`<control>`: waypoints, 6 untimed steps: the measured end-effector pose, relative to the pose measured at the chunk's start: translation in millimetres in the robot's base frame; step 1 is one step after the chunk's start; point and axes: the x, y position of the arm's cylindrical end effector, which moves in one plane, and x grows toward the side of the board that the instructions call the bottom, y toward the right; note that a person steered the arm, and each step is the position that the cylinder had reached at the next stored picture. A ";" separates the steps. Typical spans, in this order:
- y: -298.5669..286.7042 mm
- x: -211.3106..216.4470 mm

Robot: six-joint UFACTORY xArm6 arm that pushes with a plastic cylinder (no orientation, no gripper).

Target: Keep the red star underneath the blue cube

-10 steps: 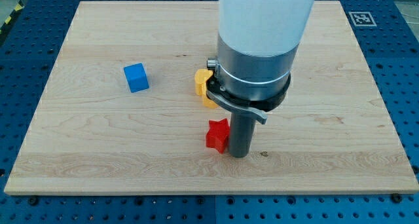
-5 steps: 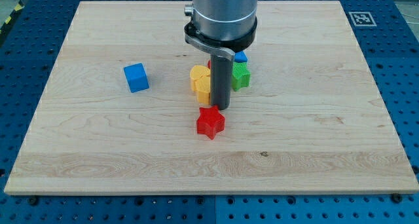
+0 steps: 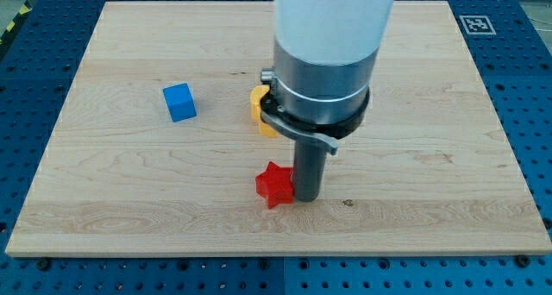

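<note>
Three blocks show on the counter [image 3: 448, 217]. Nearest, my tip [image 3: 307, 197] touches the red star's [image 3: 275, 185] right side, placed, I judge, to shove it leftward. This tool is a bare rod, gripping nothing. Farther up-left, well apart, sits the blue cube [image 3: 179, 102]; a yellow block [image 3: 260, 111] hides partly behind the arm.

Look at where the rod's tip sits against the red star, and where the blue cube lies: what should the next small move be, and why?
Probably a short push toward the view's left. My tip stands right beside the red star, on its right side, while the blue cube lies well up and to the left. The star is already lower than the cube, so it mainly needs sliding left to sit beneath it.
</note>
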 end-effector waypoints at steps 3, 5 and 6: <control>-74.0 0.4; -124.2 0.4; -141.7 5.8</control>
